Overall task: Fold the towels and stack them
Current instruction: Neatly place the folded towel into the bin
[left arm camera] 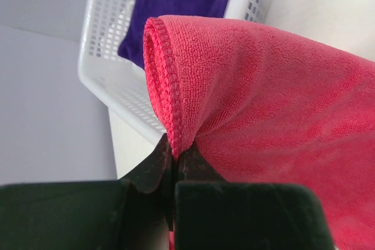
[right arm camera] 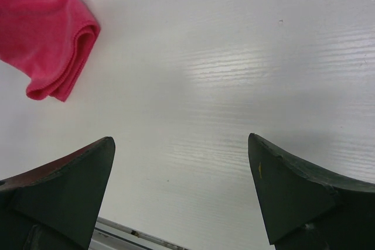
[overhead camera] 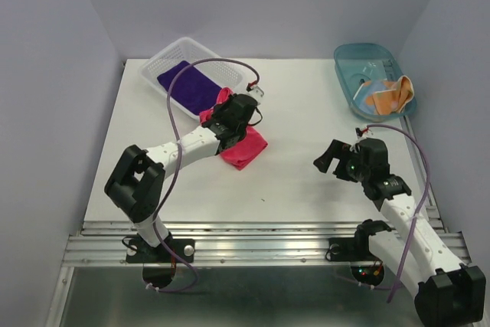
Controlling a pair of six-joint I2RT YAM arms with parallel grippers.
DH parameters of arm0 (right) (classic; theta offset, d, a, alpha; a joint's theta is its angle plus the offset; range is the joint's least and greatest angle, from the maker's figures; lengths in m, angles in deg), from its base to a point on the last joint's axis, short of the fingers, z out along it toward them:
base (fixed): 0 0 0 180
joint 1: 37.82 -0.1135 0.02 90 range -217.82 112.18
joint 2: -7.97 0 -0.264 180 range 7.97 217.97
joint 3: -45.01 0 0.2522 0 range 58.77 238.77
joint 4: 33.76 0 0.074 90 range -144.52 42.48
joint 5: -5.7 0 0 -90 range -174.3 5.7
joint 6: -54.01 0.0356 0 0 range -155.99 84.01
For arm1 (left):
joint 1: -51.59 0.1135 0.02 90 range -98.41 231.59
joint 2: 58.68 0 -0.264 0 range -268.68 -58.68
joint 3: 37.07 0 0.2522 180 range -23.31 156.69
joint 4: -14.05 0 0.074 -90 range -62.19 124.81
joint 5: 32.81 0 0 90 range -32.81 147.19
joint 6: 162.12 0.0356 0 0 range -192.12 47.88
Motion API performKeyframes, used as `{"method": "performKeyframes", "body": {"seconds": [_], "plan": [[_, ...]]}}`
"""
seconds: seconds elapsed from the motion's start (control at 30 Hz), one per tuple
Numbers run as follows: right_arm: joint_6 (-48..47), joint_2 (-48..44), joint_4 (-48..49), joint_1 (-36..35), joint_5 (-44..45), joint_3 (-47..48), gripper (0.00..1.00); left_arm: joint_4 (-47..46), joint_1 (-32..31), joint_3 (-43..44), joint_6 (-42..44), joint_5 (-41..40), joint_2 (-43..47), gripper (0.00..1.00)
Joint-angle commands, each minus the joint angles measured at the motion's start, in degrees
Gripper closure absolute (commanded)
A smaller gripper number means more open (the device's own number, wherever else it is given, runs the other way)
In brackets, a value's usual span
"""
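Left jaws are pinching the stitched hem of the pink-red towel (left arm camera: 281,121), with that edge raised. The rest of it hangs folded above the bench (overhead camera: 306,189) near the white basket (overhead camera: 153,67). I see the purple towel (overhead camera: 190,86) flat inside the basket. The orange towel (overhead camera: 387,93) is bunched in the blue tray (overhead camera: 348,59), back right. Right jaws are spread wide above the bench, apart from the pink-red towel.

Overhead, wrist close-ups; common pink-red towel (overhead camera: 246,149)
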Motion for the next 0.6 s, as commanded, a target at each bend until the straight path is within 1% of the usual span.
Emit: {"method": "performKeyframes", "body": {"seconds": [0.0, 0.13, 0.27, 0.37, 0.47, 0.57], "plan": [[-0.78, 0.59, 2.91, -0.15, 2.41, -0.86, 0.00, -5.62, 1.93, 5.05, 10.38, 1.40, 4.93, 1.00], [-0.43, 1.64, 2.91, -0.24, 4.42, -0.77, 0.00, -5.71, 3.87, 7.87, 15.56, 4.12, 6.07, 1.00], [-0.08, 2.61, 2.22, -0.24, 5.92, -0.50, 0.00, -5.71, 5.27, 11.29, 18.91, 5.88, 6.07, 1.00], [0.28, 3.14, 2.12, -0.24, 6.89, -0.50, 0.00, -5.27, 6.86, 13.40, 19.53, 5.80, 5.11, 1.00], [0.28, 3.67, 1.95, -0.16, 7.59, -0.07, 0.00, -2.29, 8.87, 19.10, 19.09, 7.20, 3.27, 1.00], [0.19, 4.02, 2.12, -0.15, 8.82, -0.06, 0.00, -1.14, 10.20, 22.28, 19.96, 6.94, 1.16, 1.00]]}}
